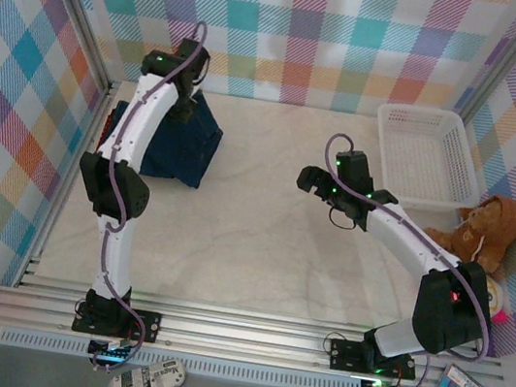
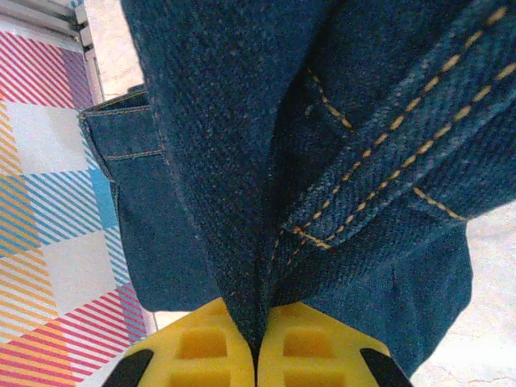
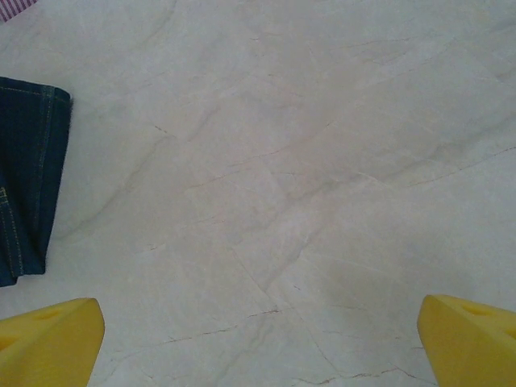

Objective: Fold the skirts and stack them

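Observation:
A dark blue denim skirt (image 1: pixel 190 146) lies folded at the far left of the table, on a pile with a red edge (image 1: pixel 104 136) peeking out at its left side. My left gripper (image 1: pixel 184 95) is raised well above the pile. In the left wrist view its yellow fingers (image 2: pixel 201 351) are shut on a fold of the denim skirt (image 2: pixel 242 161) with orange stitching, and the gripper (image 2: pixel 258 359) pinches the cloth. My right gripper (image 1: pixel 313 182) hovers open over bare table at mid-right. Its gripper (image 3: pixel 258 343) holds nothing; the denim edge (image 3: pixel 28 177) shows at the left.
A white slatted basket (image 1: pixel 427 154) stands at the back right, with a brown teddy bear (image 1: pixel 483 235) beside it at the right wall. Checked walls close in the left, back and right. The metal rail (image 1: pixel 245 334) runs along the near edge.

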Controlling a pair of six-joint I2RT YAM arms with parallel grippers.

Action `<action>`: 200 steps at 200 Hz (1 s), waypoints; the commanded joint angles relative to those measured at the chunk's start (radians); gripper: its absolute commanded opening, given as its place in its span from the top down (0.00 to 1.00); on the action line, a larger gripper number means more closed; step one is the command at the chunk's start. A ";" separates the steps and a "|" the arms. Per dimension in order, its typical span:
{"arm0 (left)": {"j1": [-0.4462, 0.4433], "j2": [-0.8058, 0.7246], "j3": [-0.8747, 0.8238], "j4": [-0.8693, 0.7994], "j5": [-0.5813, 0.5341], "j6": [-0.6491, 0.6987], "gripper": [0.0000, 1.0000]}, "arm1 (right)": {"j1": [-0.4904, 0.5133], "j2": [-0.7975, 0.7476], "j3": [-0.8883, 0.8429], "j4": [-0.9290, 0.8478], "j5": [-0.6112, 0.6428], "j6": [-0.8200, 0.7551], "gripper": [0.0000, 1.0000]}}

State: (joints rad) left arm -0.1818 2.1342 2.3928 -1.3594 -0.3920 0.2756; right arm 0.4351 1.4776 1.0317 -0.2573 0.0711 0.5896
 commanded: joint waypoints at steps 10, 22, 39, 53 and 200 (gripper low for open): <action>0.106 -0.094 0.038 0.027 0.136 0.037 1.00 | -0.004 0.027 0.055 -0.026 -0.007 -0.006 0.01; 0.145 -0.093 0.033 0.036 0.184 0.039 1.00 | -0.004 0.035 0.064 -0.028 -0.015 -0.003 0.01; 0.200 -0.077 0.029 0.045 0.245 0.039 1.00 | -0.004 0.042 0.073 -0.030 -0.023 0.002 0.01; 0.227 -0.057 0.026 0.045 0.270 0.054 1.00 | -0.004 0.047 0.076 -0.033 -0.028 0.004 0.01; 0.466 0.071 -0.110 0.231 0.515 0.122 0.96 | -0.004 -0.035 0.097 -0.160 0.070 -0.021 0.01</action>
State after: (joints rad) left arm 0.2718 2.1700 2.2845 -1.1965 0.1074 0.3904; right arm 0.4351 1.4895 1.1103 -0.3893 0.1020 0.5854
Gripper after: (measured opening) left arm 0.058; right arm 0.991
